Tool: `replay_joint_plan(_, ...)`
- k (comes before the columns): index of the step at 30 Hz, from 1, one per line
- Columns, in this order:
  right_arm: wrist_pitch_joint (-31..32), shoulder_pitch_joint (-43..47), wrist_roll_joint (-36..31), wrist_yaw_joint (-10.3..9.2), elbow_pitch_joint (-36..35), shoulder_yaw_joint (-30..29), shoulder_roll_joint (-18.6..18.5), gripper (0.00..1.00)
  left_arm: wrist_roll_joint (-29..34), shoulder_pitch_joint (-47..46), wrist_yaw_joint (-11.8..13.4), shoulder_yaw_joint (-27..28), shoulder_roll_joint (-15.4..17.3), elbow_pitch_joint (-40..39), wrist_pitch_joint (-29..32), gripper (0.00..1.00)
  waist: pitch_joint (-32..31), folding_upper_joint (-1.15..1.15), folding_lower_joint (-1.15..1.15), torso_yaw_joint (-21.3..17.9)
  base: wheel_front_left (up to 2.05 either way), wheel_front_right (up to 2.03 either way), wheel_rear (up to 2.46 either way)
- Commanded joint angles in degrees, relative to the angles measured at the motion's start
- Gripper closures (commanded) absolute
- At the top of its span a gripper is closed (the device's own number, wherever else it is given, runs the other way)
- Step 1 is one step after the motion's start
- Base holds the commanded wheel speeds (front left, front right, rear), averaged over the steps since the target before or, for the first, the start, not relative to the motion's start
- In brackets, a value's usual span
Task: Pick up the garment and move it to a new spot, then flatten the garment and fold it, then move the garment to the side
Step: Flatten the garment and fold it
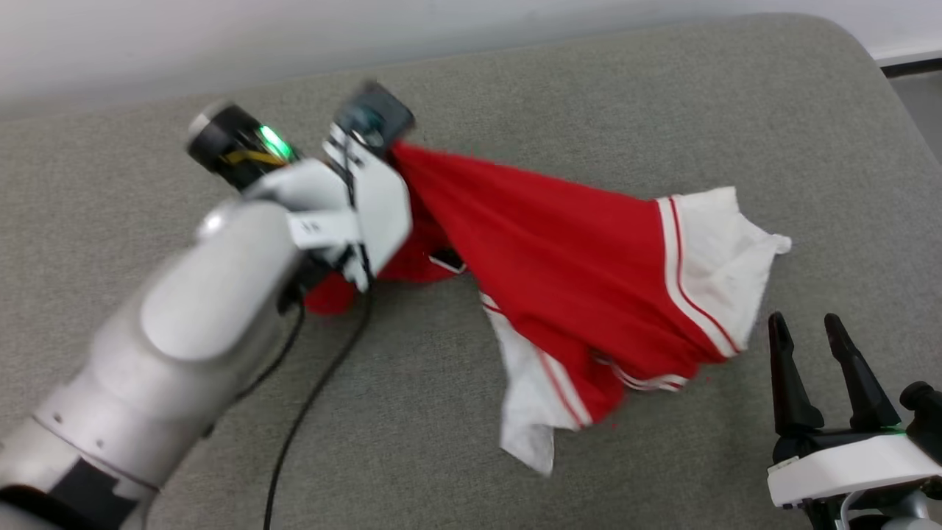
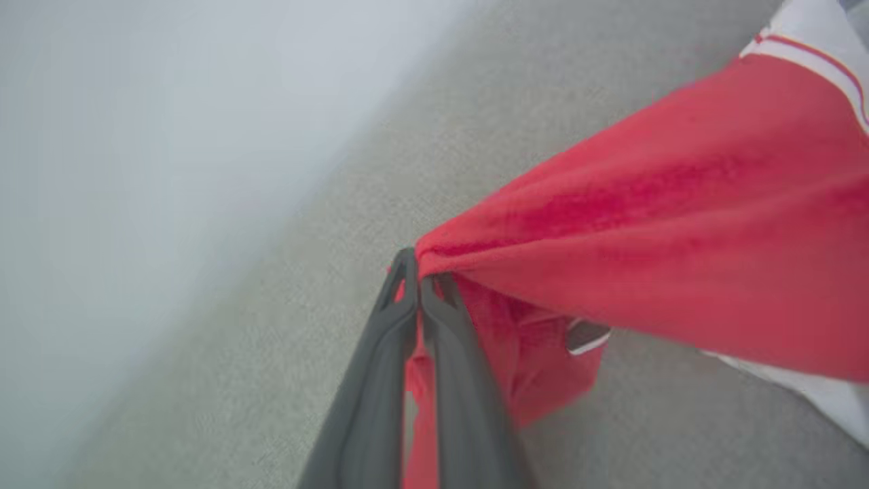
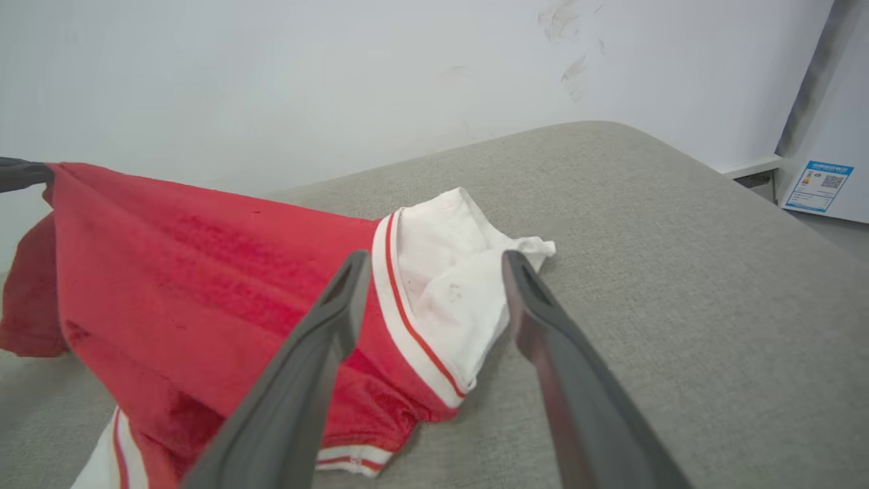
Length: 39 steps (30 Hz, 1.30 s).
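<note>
The garment point(image 1: 574, 272), red with white sleeves edged in red stripes, lies crumpled on a grey cushioned surface point(image 1: 662, 103). One red edge of it is pulled up into a taut peak. My left gripper point(image 1: 394, 147) is shut on that peak, and in the left wrist view its two fingers point(image 2: 421, 272) pinch the red cloth point(image 2: 679, 224) together. My right gripper point(image 1: 806, 324) stands open at the lower right, just short of the white sleeve point(image 1: 721, 258). In the right wrist view its spread fingers point(image 3: 438, 261) frame that sleeve point(image 3: 448, 285) without touching it.
A black cable point(image 1: 309, 397) trails from my left arm across the cushion. A pale wall point(image 3: 339, 81) runs behind the surface. The cushion's rounded edge falls away at the right, where a white panel bearing a sticker point(image 3: 818, 187) stands on the floor.
</note>
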Motion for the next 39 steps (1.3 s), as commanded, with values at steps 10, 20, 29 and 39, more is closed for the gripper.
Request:
replay_joint_plan(10, -1.72, -2.5, 0.56, -0.06, 2.22, 0.82, 0.14, 0.0, -3.99, -3.19, 0.24, 5.17, -0.98, 12.81, -7.18, 1.0, 2.25, 0.0, -0.01, -2.34, 0.0, 0.0, 0.0)
replay_joint_plan(20, -0.89, -3.01, -2.26, -0.06, 1.18, 0.98, 0.14, 0.0, -9.79, 3.41, -0.08, 7.91, -5.46, 19.61, -15.77, 0.0, -1.31, 0.0, -0.01, -0.29, 0.0, 0.0, 0.0)
replay_joint_plan(29, 3.53, 0.49, -5.06, -0.06, -2.35, 0.91, 0.13, 0.0, -13.42, 16.02, 4.55, 11.98, -8.14, 14.36, -30.13, 0.0, -8.77, 0.0, -0.01, 4.71, 0.0, 0.0, 0.0)
replay_joint_plan(39, 7.94, 4.17, -6.63, -0.06, -6.19, 0.52, 0.13, 0.0, -13.55, 31.12, 13.14, 16.27, -6.99, 0.37, -38.54, 0.0, -14.04, 0.0, -0.01, 9.9, 0.0, 0.0, 0.0)
